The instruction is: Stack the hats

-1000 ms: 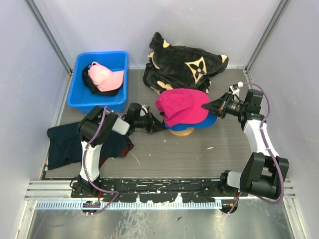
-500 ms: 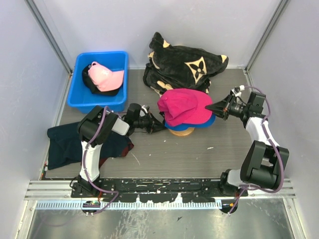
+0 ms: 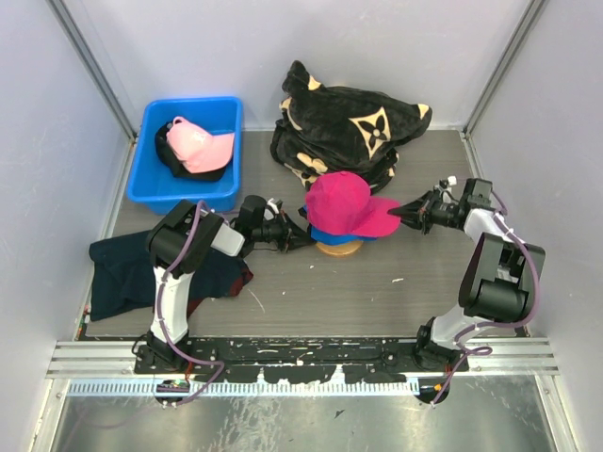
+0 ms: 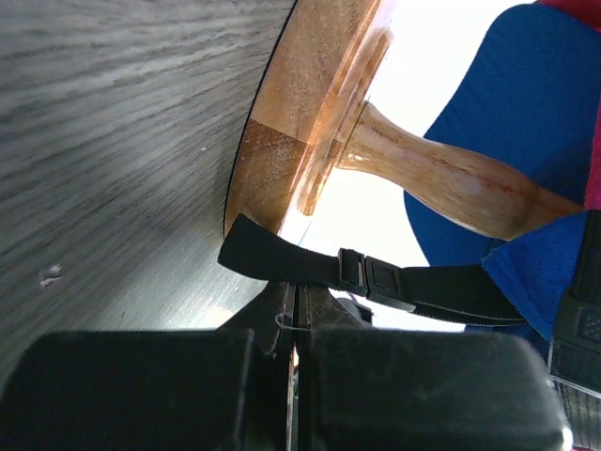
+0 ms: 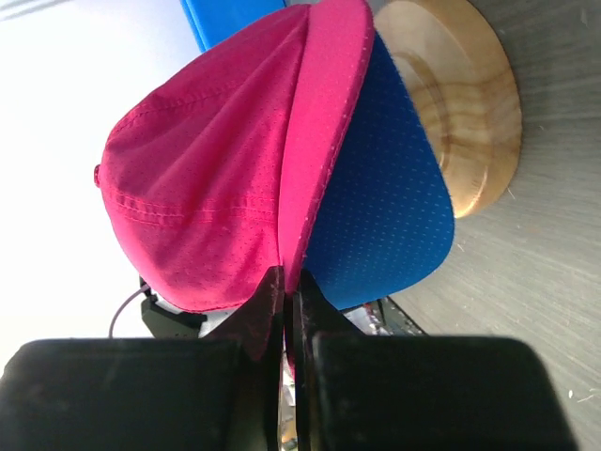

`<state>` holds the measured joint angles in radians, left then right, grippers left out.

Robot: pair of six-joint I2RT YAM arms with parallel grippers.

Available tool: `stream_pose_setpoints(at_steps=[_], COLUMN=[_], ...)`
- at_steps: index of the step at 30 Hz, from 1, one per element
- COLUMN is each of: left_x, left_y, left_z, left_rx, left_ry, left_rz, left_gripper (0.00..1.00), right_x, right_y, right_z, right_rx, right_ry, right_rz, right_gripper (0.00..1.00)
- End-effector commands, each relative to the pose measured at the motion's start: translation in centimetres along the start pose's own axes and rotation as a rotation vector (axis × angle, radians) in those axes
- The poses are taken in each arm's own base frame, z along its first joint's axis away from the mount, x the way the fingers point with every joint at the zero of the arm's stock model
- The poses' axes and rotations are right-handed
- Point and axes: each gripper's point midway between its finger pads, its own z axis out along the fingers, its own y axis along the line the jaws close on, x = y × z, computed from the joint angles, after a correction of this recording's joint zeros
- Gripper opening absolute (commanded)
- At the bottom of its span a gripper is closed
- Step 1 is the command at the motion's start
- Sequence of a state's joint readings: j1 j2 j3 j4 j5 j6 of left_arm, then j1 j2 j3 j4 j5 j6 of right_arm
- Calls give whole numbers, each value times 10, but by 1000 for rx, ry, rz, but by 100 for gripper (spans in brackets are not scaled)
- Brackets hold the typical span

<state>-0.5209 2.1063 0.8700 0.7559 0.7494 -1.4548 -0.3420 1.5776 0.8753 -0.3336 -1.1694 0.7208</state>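
A magenta hat sits on top of a royal blue hat on a wooden stand mid-table. My right gripper is shut on the magenta brim, which points right; the blue brim lies just beneath it. My left gripper is at the stand's left, shut, its tips on the blue hat's black buckle strap. A light pink hat lies on a black hat in the blue bin.
A big black plush bundle with tan flower marks lies just behind the stand. A flat dark navy cloth lies at the near left beside my left arm. Grey walls close in both sides.
My right gripper lowered the magenta brim. The magenta hat settled lower and rounder over the blue one. My left gripper has not moved.
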Motion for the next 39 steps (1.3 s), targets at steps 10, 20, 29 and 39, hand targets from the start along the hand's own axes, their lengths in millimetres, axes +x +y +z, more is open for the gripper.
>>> stream_pose_setpoints(at_steps=[10,20,29,39], left_x=[-4,-27,-29,-35], left_y=[5,-18,-61,-87], left_z=[6,-35,-66,-78], left_rx=[-45,4,122,232], left_ry=[10,-88,-110,-148], left_rz=[-18,-23,15,-3], left_gripper=[3,23,39,44], right_x=[-4,8,11,15], right_y=[57,48,53,54], right_z=[5,3,6,7], right_rx=[43,60,66,63], right_ry=[-58,-59,-43,-34], right_rz=[-344,-359,-379,-383], right_gripper=[1,1,1,1])
